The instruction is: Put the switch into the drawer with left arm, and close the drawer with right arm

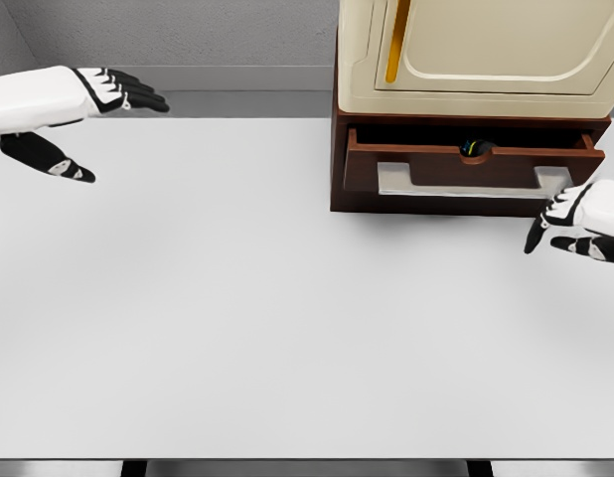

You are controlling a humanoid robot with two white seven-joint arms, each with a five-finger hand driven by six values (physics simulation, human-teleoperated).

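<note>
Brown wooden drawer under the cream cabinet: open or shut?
Open: the brown wooden drawer sticks out from the cabinet, a small dark object inside.

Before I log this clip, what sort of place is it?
Likely a simulated tabletop test bench: a plain white table, a cream cabinet on a brown wooden base with an open drawer, and two white robot hands, left and right.

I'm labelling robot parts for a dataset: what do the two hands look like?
Both match: the left hand and the right hand have glossy white shells over the back and forearm, black fingers and thumbs, and small white patches near the joints. No cables or markings are visible.
</note>
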